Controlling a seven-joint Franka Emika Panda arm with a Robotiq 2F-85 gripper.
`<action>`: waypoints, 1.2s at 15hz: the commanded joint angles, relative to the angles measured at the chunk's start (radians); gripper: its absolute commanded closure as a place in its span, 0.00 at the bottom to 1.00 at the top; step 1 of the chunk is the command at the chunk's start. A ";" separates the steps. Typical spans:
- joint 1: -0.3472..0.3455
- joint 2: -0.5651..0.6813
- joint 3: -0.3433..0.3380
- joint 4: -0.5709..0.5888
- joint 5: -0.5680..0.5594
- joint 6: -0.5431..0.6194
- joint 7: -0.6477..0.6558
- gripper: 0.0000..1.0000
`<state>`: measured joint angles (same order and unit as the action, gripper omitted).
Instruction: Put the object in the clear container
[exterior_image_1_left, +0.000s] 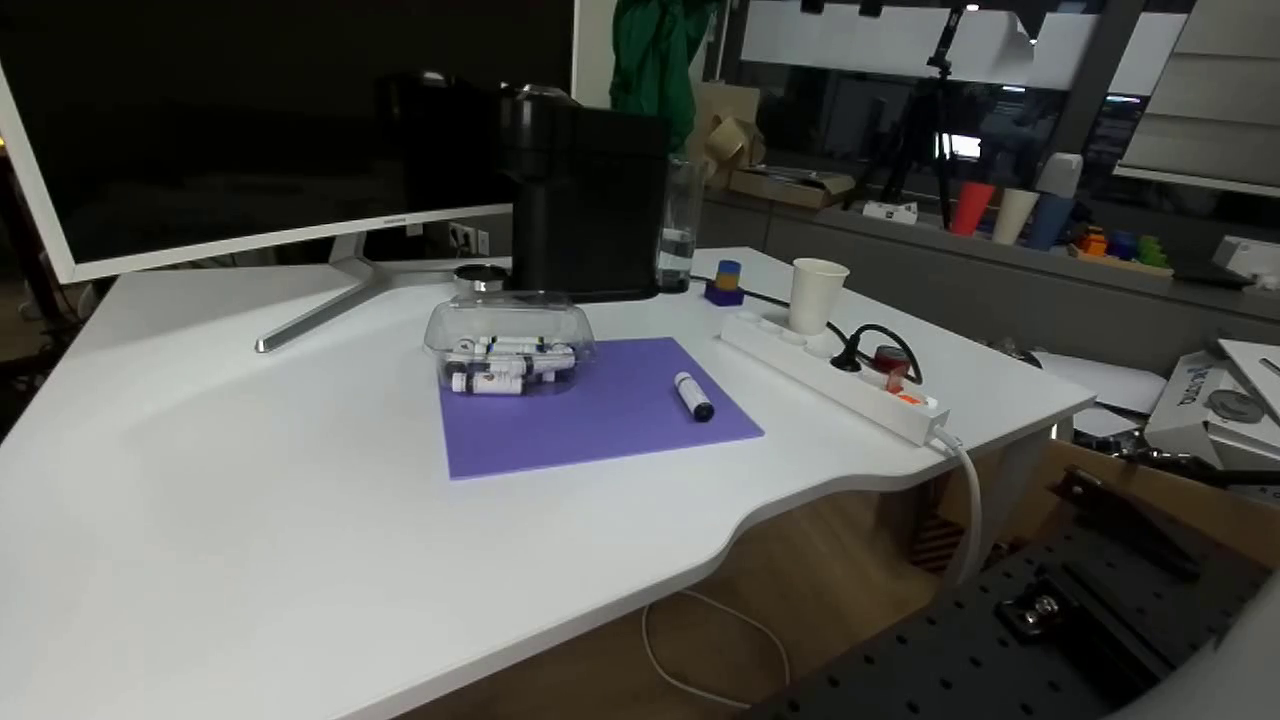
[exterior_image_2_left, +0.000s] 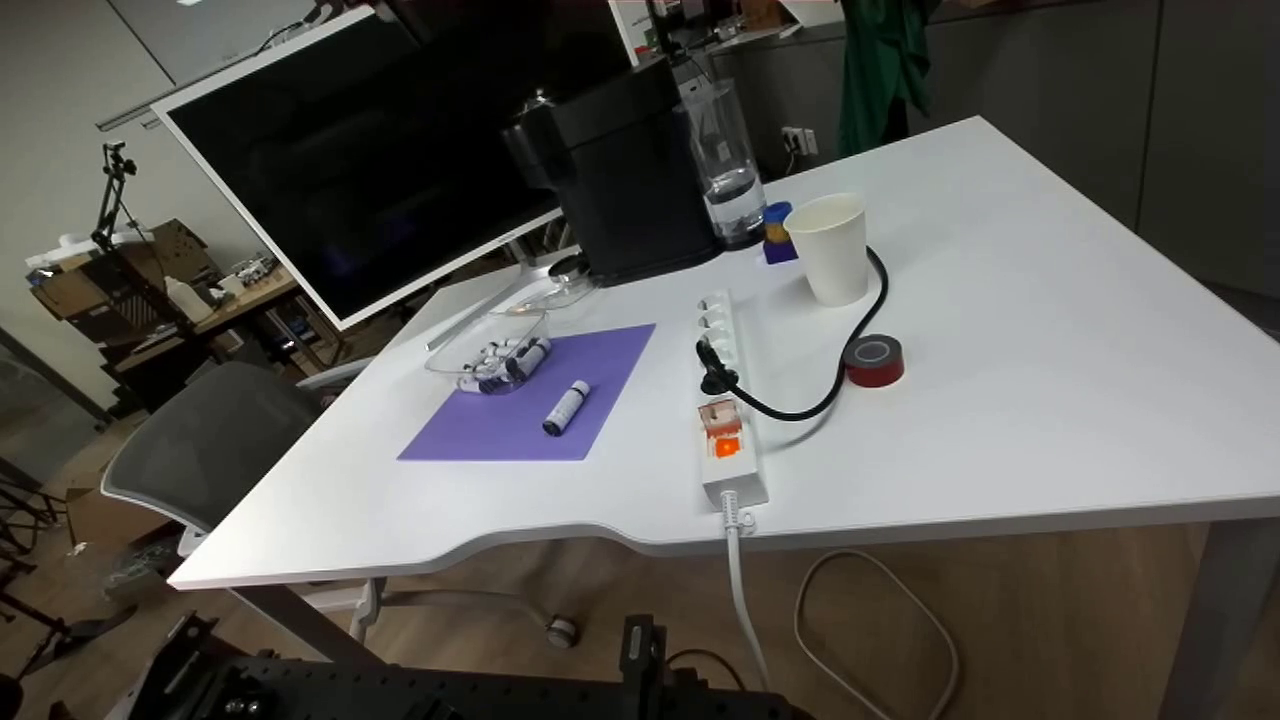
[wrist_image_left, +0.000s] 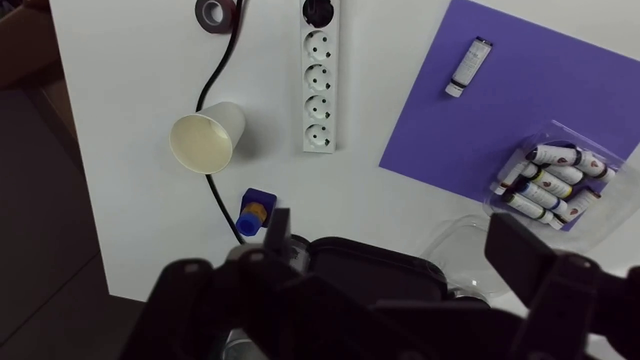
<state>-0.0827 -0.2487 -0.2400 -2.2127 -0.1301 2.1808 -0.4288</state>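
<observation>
The object is a small white tube with a dark end, lying alone on a purple sheet; it shows in both exterior views (exterior_image_1_left: 693, 396) (exterior_image_2_left: 566, 408) and in the wrist view (wrist_image_left: 469, 66). The clear container (exterior_image_1_left: 505, 318) is a low transparent tub on the sheet's far-left part, with several similar white tubes inside; it also shows in an exterior view (exterior_image_2_left: 450, 366) and the wrist view (wrist_image_left: 542, 134). Its clear lid (wrist_image_left: 467, 245) lies open behind it. My gripper (wrist_image_left: 389, 227) is open and empty, high above the table, and out of both exterior views.
A white power strip (exterior_image_1_left: 790, 362) with a black cable lies beside the sheet. A pale cup (exterior_image_2_left: 835, 255), a tape roll (exterior_image_2_left: 874, 365) and a small blue-orange stack (wrist_image_left: 254, 212) stand near it. A tall black machine (exterior_image_1_left: 605, 200) and a monitor (exterior_image_1_left: 250, 110) stand behind.
</observation>
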 joint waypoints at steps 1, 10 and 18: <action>-0.021 0.121 0.014 -0.047 0.023 0.145 0.066 0.00; -0.023 0.381 0.098 -0.127 0.185 0.193 0.132 0.00; -0.028 0.483 0.155 -0.154 0.204 0.230 0.133 0.00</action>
<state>-0.0926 0.2350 -0.1033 -2.3685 0.0809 2.4133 -0.3010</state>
